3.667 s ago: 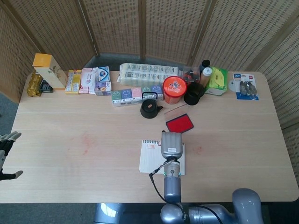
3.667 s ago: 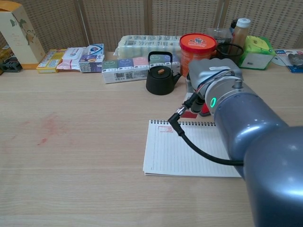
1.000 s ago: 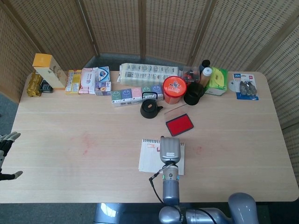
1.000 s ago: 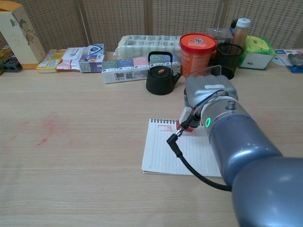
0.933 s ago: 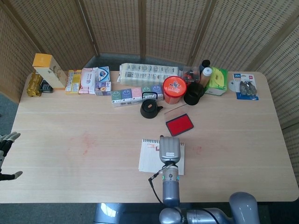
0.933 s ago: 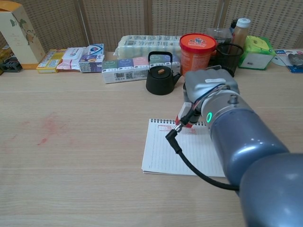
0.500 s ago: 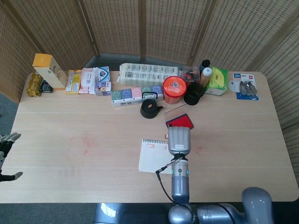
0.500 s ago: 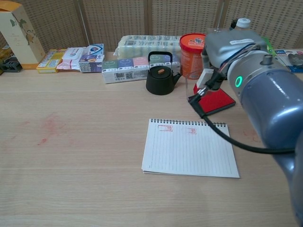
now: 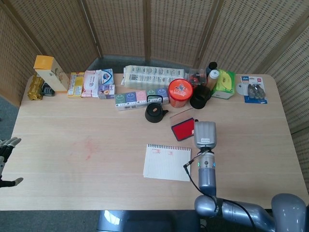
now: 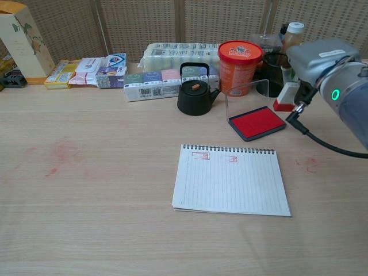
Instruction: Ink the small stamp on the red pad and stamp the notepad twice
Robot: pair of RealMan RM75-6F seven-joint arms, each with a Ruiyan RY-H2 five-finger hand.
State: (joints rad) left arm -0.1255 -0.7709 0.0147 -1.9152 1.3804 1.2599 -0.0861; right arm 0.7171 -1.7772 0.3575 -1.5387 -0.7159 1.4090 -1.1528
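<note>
Now the right hand [image 10: 299,77] holds the small stamp [image 10: 285,96] just beside the red pad [image 10: 256,122], on its right side and above the table [image 10: 86,172]. The notepad [image 10: 230,179] lies in front of the red pad and shows two red marks near its top edge. The left hand [image 9: 6,154] is well apart from the red pad, fingers apart and empty.

Two cameras of my own: one high, one low.

My head view looks steeply down on the whole table [image 9: 72,145] from the near edge; my chest view sits low and close, facing the back screen. Both share the notepad [image 9: 167,162] [image 10: 230,181], red pad [image 9: 184,129] [image 10: 256,122] and black kettle [image 9: 154,112] [image 10: 195,92].
</note>
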